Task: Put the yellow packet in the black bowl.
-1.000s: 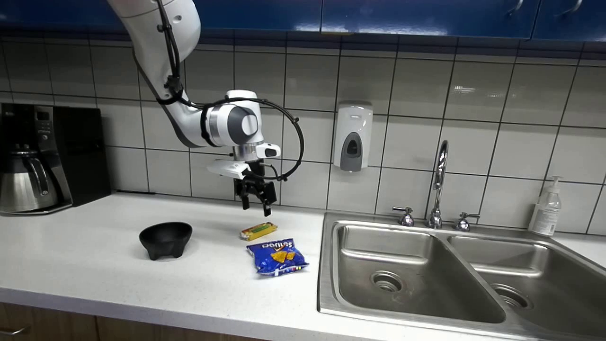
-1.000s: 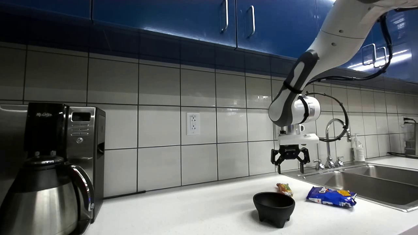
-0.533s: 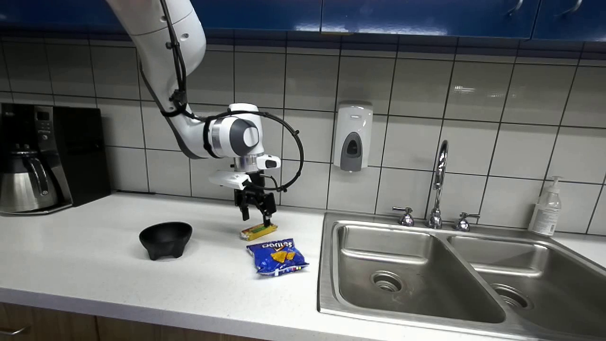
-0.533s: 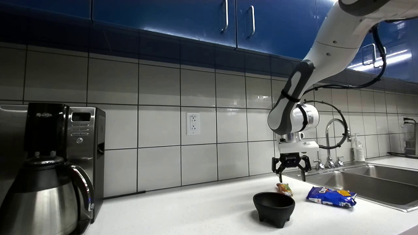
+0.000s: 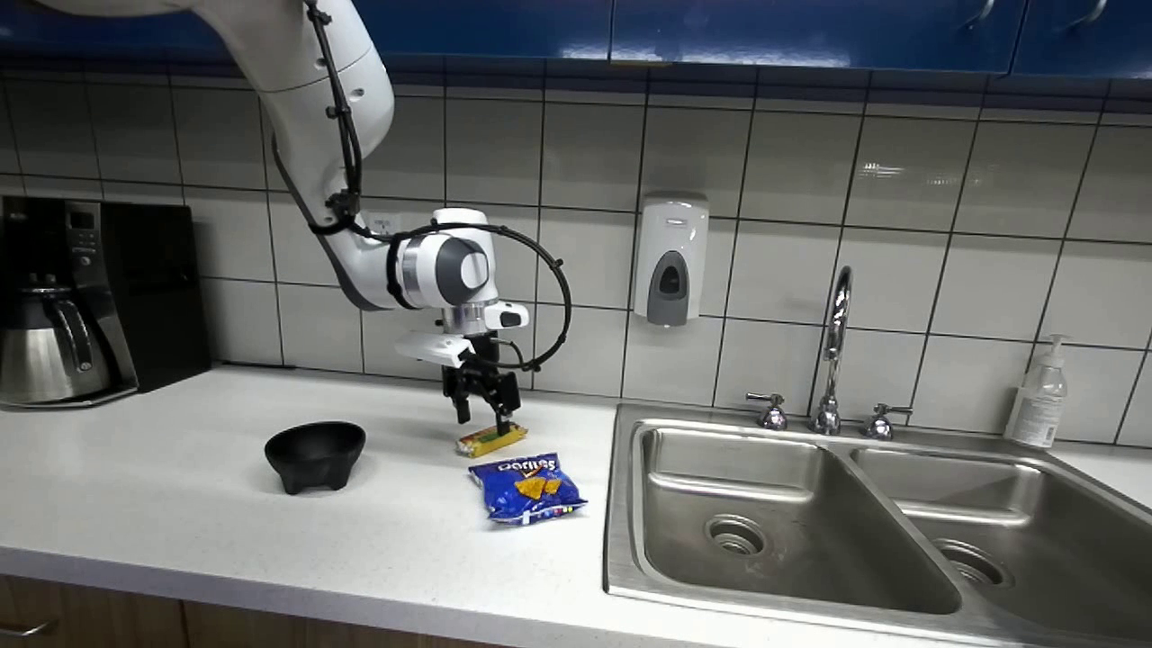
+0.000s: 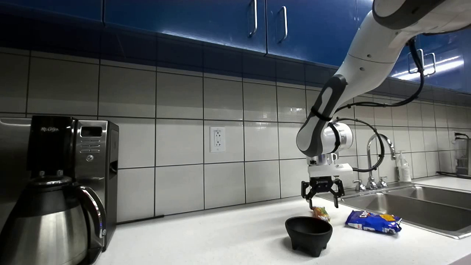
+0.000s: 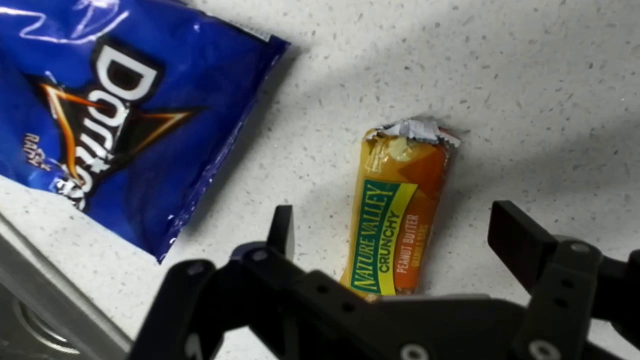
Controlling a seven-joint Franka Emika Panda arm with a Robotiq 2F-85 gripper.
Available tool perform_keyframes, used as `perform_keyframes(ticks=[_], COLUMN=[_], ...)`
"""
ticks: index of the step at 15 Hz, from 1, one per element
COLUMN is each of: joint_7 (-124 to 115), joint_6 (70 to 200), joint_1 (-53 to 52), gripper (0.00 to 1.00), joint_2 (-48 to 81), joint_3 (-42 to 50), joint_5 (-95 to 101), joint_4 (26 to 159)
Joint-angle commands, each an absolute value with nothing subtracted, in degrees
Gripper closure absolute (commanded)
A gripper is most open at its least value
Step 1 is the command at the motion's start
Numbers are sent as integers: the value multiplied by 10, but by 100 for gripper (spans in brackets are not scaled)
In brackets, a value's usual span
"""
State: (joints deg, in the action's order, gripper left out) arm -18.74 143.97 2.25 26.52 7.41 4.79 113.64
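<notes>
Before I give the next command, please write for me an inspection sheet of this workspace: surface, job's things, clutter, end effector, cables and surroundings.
Surface: speckled white counter.
Job's things: yellow packet lies on the counter; black bowl stands upright, apart from it.
Clutter: blue Doritos bag lying near the packet.
End effector: open over the packet, gripping nothing.
Cables: black cable strapped along the arm, bowing outward in a loop.
Surroundings: sink with faucet, coffee maker, soap dispenser on the tiled wall, blue cabinets above.
</notes>
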Motion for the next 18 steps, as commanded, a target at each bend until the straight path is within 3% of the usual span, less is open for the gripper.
perform_keyframes(ticks=[1,2,3,4,11,18], joint_7=[-186,-185,-185,-184,-166,-155], joint_6=[1427,1427,1427,1427,1429,1440], joint_1=[18,19,20,20,33,35], gripper=[0,0,7,26,80,83], joint_2=[288,292,295,298,294,272], joint_3=[77,76,76,76,66,66], joint_5=[30,27,23,21,-22,-44], joint_4=[1106,1104,1102,1099,1101,1118])
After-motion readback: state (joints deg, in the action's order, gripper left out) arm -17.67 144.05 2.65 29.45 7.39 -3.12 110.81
